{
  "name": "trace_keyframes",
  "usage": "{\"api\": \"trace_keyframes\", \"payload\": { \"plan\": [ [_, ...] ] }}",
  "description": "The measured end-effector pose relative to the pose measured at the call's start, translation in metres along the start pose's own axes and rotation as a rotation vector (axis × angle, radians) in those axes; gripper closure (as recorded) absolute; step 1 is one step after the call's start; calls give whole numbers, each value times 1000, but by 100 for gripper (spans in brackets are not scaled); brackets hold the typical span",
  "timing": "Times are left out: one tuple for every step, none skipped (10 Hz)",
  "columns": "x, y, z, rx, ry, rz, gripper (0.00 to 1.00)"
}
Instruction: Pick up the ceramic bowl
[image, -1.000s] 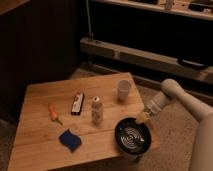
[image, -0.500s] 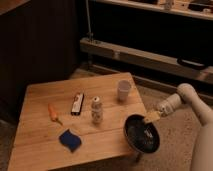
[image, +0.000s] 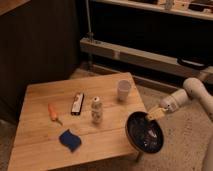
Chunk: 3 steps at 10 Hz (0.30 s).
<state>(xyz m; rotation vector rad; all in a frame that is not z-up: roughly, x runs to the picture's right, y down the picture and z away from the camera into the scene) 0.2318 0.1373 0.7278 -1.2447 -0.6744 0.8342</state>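
Observation:
The ceramic bowl (image: 144, 134) is wide, glossy and black. It hangs tilted at the right front corner of the wooden table (image: 45, 95), partly past the edge. My gripper (image: 154, 114) comes in from the right on a white arm and is shut on the bowl's upper right rim. The bowl's shiny inside faces the camera.
On the table stand a small white cup (image: 123, 90) and a clear bottle (image: 96, 110). A black and white flat bar (image: 77, 103), an orange tool (image: 53, 112) and a blue sponge (image: 70, 140) lie to the left. A low metal shelf (image: 150, 55) runs behind.
The bowl has left the tabletop, tipped up and moved right past the table corner with my gripper. The arm has risen.

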Motion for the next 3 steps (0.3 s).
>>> {"api": "trace_keyframes", "payload": {
  "plan": [
    [-6,6,-4,17,9,-1,100],
    [-7,5,-2,16,13,0,100],
    [-8,5,-2,17,12,-1,100]
  ]
}}
